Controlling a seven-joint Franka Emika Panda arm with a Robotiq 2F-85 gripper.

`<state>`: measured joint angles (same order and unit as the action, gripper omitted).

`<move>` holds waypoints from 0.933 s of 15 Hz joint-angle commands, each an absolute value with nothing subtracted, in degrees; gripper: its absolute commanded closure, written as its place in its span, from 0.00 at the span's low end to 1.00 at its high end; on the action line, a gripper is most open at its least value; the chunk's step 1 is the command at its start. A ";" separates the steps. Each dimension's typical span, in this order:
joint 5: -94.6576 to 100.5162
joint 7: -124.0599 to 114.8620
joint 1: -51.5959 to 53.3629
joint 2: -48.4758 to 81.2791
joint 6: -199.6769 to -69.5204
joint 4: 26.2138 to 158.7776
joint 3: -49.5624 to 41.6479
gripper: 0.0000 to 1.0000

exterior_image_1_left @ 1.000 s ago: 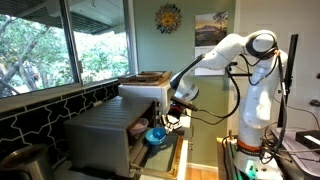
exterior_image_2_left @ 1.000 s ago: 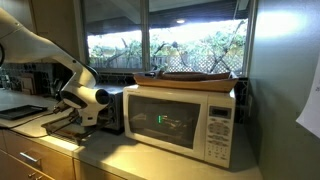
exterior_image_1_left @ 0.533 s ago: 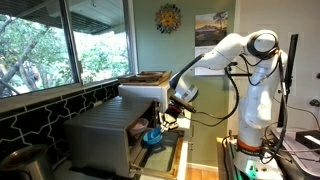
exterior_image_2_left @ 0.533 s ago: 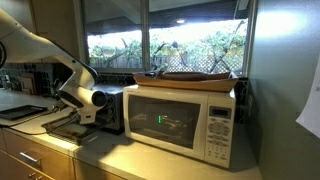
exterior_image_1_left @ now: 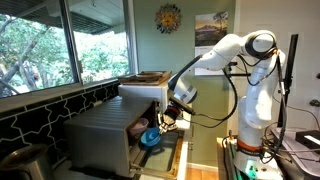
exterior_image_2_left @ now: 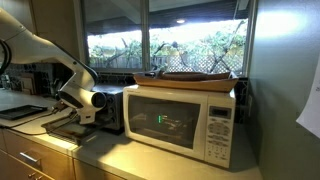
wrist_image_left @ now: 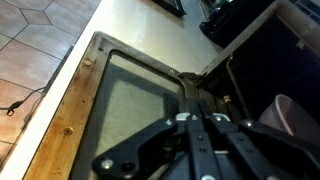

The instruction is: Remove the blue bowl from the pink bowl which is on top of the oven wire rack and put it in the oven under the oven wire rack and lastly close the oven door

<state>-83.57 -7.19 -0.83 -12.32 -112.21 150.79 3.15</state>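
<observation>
Hanging over the lowered oven door (wrist_image_left: 130, 100) on the counter (wrist_image_left: 110, 20) beneath windows (exterior_image_1_left: 40, 45); gripper (wrist_image_left: 192, 88) perhaps closed, cannot tell.

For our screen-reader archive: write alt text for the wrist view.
The oven door lies open and flat, a metal frame around a glass pane, filling most of the view. The gripper is a dark shape at the bottom edge; at right, the oven shows a dark interior with what looks like the pink bowl. Tiled floor shows at far left.
</observation>
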 commanded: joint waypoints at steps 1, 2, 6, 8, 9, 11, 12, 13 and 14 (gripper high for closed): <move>-79.85 -9.12 -1.25 -14.98 -111.30 151.56 2.53 0.99; -79.31 -9.04 -1.30 -15.37 -111.40 151.52 2.50 0.99; -81.07 -5.05 -0.60 -13.76 -112.15 150.01 3.00 0.99; -82.23 -3.62 -0.36 -12.65 -112.10 149.44 3.08 0.99; -82.84 -2.93 -0.22 -11.92 -112.52 149.16 3.25 0.99; -83.19 -1.44 -0.08 -10.94 -114.15 148.88 3.73 0.99; -83.50 -0.16 0.00 -10.57 -114.86 148.73 3.87 0.99; -83.85 0.86 0.13 -10.25 -116.54 148.57 4.23 0.99; -84.34 2.12 0.25 -9.90 -117.35 148.38 4.31 0.99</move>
<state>-82.24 -1.62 -0.62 -11.88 -113.89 149.35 3.61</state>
